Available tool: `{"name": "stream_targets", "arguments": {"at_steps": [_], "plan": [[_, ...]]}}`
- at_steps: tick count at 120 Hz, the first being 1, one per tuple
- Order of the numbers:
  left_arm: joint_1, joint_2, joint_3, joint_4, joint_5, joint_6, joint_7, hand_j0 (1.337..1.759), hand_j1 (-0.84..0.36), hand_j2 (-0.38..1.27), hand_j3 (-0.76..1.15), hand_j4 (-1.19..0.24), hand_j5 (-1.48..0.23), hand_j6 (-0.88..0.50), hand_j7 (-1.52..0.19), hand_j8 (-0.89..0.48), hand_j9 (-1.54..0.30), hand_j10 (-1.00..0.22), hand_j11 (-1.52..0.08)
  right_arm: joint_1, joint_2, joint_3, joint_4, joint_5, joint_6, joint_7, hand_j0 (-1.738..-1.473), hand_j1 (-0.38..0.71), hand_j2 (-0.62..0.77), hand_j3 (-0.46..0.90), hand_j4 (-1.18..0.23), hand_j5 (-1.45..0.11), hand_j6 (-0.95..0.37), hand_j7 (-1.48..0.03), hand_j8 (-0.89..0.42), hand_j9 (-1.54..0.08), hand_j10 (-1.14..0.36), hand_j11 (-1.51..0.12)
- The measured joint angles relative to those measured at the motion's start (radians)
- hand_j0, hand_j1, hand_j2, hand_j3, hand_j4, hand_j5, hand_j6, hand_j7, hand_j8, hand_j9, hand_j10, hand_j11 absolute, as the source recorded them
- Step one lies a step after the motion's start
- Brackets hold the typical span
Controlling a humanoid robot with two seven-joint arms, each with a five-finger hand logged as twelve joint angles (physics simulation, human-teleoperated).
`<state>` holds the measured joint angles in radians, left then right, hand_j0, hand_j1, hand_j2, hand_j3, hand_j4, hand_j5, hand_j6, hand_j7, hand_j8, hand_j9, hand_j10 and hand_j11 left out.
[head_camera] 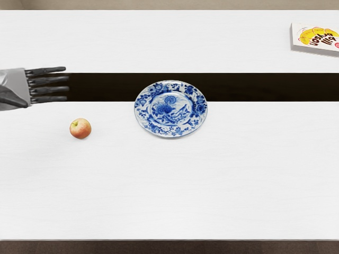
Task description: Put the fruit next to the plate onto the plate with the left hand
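A small red and yellow apple [80, 128] lies on the white table, to the left of a blue and white patterned plate [170, 108]. The plate holds nothing. My left hand [48, 84] enters from the left edge, above and behind the apple, with its dark fingers [50, 70] stretched out straight toward the right. It is open, holds nothing and stays clear of the apple. The right arm is out of sight.
A white box with a yellow and red print [314, 38] lies at the far right corner of the back table. A dark gap [265, 87] runs across between the two white table surfaces; the plate's far rim overlaps it.
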<state>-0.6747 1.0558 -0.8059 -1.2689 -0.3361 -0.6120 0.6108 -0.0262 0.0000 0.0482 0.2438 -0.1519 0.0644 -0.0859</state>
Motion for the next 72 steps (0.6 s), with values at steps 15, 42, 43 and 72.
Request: {"name": "stream_targets", "arguments": {"at_steps": [15,42,43,72], "plan": [[-0.002,0.009,0.001,0.002,0.007,0.0,0.0,1.658,0.35,0.0,0.0,0.0,0.0,0.01,0.0,0.0,0.0,0.0,0.0,-0.001,0.0,-0.003,0.0,0.0,0.0,0.0,-1.658,-0.33,0.0,0.0,-0.02,-0.02,-0.02,-0.02,-0.02,-0.02,-0.02,-0.02],[-0.152,0.03,-0.001,-0.059,0.356,0.0,0.0,1.658,0.35,0.0,0.0,0.0,0.0,0.0,0.0,0.0,0.0,0.0,0.0,-0.003,0.0,-0.005,0.0,0.0,0.0,0.0,-1.658,-0.33,0.0,0.0,-0.02,-0.02,-0.02,-0.02,-0.02,-0.02,-0.02,-0.02],[-0.154,0.028,-0.001,-0.066,0.372,0.0,0.0,1.658,0.35,0.0,0.0,0.0,0.0,0.0,0.0,0.0,0.0,0.0,0.0,-0.003,0.0,-0.005,0.0,0.0,0.0,0.0,-1.658,-0.33,0.0,0.0,-0.02,-0.02,-0.02,-0.02,-0.02,-0.02,-0.02,-0.02],[-0.307,-0.116,0.032,-0.164,0.677,0.0,0.0,1.658,0.35,0.0,0.0,0.0,0.0,0.0,0.0,0.0,0.0,0.0,0.0,-0.003,0.0,-0.005,0.0,0.0,0.0,0.0,-1.658,-0.33,0.0,0.0,-0.02,-0.02,-0.02,-0.02,-0.02,-0.02,-0.02,-0.02]]}}
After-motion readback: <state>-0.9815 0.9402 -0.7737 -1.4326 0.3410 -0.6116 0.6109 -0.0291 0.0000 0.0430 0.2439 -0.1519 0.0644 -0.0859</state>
